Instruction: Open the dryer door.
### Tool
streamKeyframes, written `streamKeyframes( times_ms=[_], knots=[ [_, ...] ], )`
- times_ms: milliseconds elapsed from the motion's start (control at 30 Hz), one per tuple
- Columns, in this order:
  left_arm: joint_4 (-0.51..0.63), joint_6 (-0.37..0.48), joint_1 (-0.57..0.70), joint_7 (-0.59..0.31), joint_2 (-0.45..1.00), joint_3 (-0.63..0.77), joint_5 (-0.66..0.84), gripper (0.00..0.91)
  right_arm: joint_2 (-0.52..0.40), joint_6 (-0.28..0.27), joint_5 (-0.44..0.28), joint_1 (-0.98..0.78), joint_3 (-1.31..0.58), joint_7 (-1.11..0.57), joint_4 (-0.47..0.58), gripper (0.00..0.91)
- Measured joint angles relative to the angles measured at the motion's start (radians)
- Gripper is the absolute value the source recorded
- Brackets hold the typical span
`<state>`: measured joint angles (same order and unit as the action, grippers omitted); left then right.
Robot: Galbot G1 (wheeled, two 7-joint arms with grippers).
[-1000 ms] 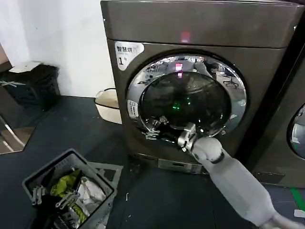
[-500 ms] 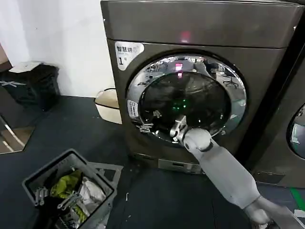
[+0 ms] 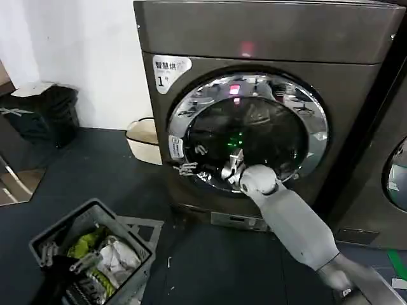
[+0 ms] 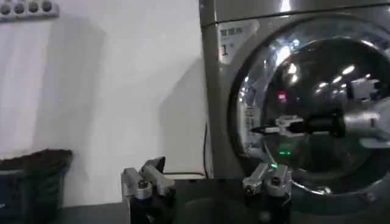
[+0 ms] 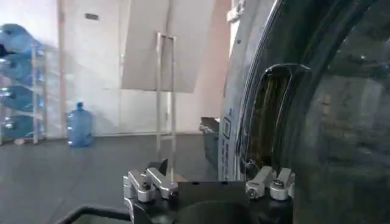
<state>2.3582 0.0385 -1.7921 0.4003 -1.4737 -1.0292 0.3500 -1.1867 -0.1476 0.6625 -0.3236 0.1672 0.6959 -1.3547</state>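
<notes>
The dryer door (image 3: 191, 105), with its wide chrome rim and dark glass, fills the front of the grey dryer (image 3: 267, 32). My right arm reaches up from the lower right. My right gripper (image 3: 210, 166) is open at the door's lower left rim, one finger (image 5: 271, 182) close against the door edge (image 5: 234, 103). In the left wrist view the door (image 4: 317, 91) faces me, and the right gripper (image 4: 268, 128) lies across its left rim. My left gripper (image 4: 207, 181) is open and empty, low over the basket (image 3: 67, 257).
A grey laundry basket (image 3: 137, 244) with clothes sits on the dark floor at the lower left. A white basin (image 3: 143, 136) stands beside the dryer and a black bin (image 3: 41, 111) by the wall. The neighbouring machine (image 3: 394, 178) is on the right.
My right gripper has moved left along the door's lower rim. The reflections in the chrome rim have shifted, and the door's left edge has moved slightly left.
</notes>
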Motion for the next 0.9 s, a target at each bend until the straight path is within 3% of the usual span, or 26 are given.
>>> streamKeyframes(
  times_ms=[167, 333, 533, 900],
  knots=[
    [-0.032, 0.048, 0.034, 0.013, 0.058, -0.023, 0.03, 0.907, 0.052, -0.003, 0.006, -0.032, -0.013, 0.099, -0.069, 0.907],
    [-0.074, 0.115, 0.077, 0.097, 0.144, -0.049, 0.09, 0.907, 0.098, -0.003, 0.01, -0.068, -0.03, 0.196, -0.134, 0.907],
    [-0.135, 0.165, 0.146, 0.139, 0.277, -0.066, 0.208, 0.907, 0.154, 0.036, -0.002, -0.12, -0.059, 0.329, -0.206, 0.907],
    [-0.29, 0.172, 0.286, 0.162, 0.545, 0.029, 0.41, 0.907, 0.275, 0.057, 0.006, -0.252, -0.176, 0.593, -0.304, 0.907]
  ],
)
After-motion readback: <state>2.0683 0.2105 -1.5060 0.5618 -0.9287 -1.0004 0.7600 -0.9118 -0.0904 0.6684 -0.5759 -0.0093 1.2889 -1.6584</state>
